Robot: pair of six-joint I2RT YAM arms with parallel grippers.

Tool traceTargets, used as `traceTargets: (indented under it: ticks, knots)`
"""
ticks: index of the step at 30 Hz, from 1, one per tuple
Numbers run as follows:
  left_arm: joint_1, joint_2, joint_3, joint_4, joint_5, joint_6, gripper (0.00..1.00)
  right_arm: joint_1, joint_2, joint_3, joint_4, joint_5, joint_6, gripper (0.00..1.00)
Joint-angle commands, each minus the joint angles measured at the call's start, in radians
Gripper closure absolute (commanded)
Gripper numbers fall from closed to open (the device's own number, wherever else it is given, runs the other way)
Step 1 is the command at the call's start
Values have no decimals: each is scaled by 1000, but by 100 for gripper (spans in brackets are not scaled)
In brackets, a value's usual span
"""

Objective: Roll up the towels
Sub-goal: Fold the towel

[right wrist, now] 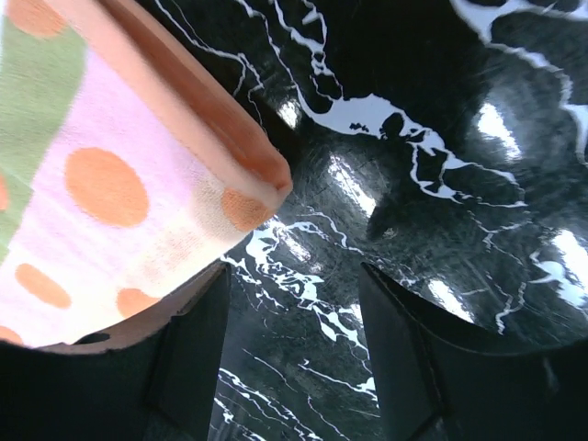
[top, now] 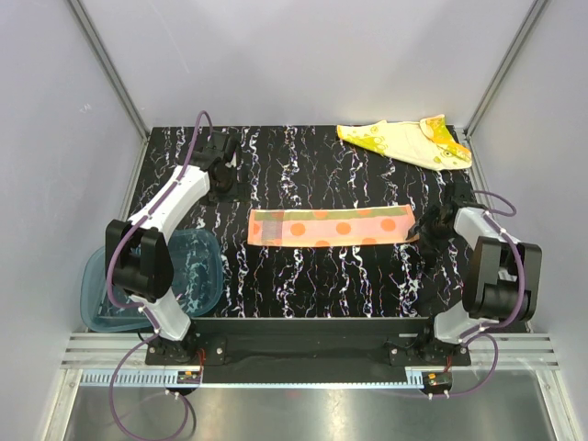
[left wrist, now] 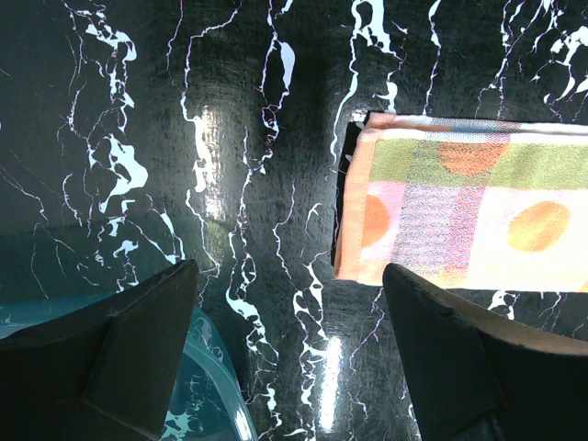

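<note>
One end of orange-pink towel [right wrist: 101, 184] just beside right pincer [right wrist: 294, 276].

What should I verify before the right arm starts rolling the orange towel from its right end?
1. Orange towel lies as a flat folded strip: ok.
2. Right gripper is open at the strip's right end: ok.
3. Towel end sits between its jaws: not ok; in the right wrist view it lies to one side of the gap.
4. Left gripper is open and off the strip's left end: ok.
5. Nothing lies on the strip: ok.
6. Yellow towel is apart from it, at the far right corner: ok.
</note>
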Motion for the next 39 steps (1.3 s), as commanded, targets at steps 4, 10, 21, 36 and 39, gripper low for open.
traceTargets:
  ticks: [4, 10, 21, 36, 39]
  knots:
    - [6, -33, -6, 21, -25, 17, 12, 0, 47, -7, 90, -47, 21, 36]
    - [6, -35, -6, 21, -15, 17, 12, -3, 104, 12, 113, -22, 15, 36]
    - [7, -46, -7, 23, -7, 19, 12, -16, 192, 29, 156, -33, 24, 71]
    - [-46, -173, -53, 18, -19, -9, 12, -11, -11, 184, -93, 415, -22, 100]
    - [-63, -207, -101, 55, -71, 0, 12, 41, -28, 207, -107, 424, -28, 100]
